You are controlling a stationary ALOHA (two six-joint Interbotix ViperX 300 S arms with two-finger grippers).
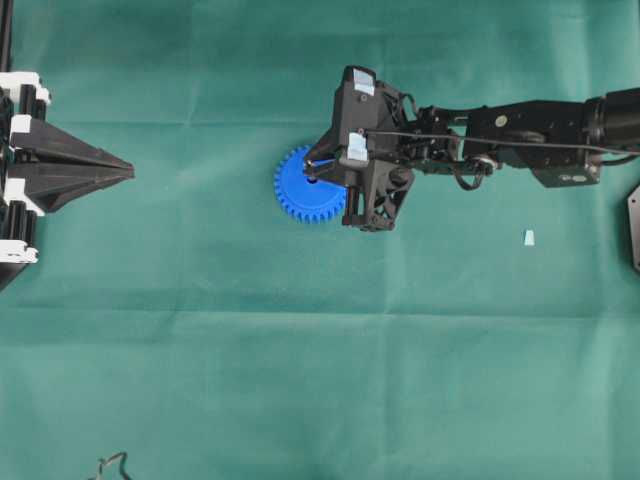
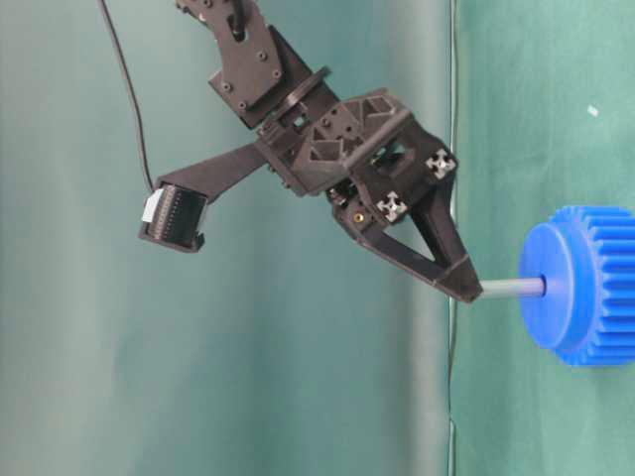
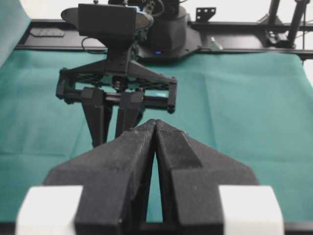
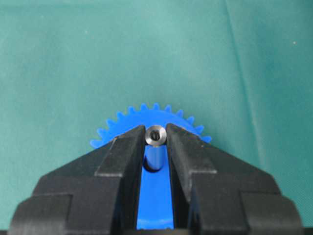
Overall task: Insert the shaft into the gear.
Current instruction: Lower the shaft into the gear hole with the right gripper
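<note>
Right wrist view, right end effector (image 4: 156,134) clamped on shaft (image 4: 155,135), shaft standing in gear (image 4: 151,117) hub

Light even and soft throughout, shadows faint on the green cloth (image 1: 300,380). Left wrist view: the near left gripper (image 3: 155,128) blurred, white glare along the far edge behind it. Right wrist view: the shaft (image 4: 155,135) between the jaws sharp, with a small glint.

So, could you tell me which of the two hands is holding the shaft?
The right hand, over the gear, pinches the shaft between its fingertips. The left hand is shut on nothing, far from the gear.
</note>
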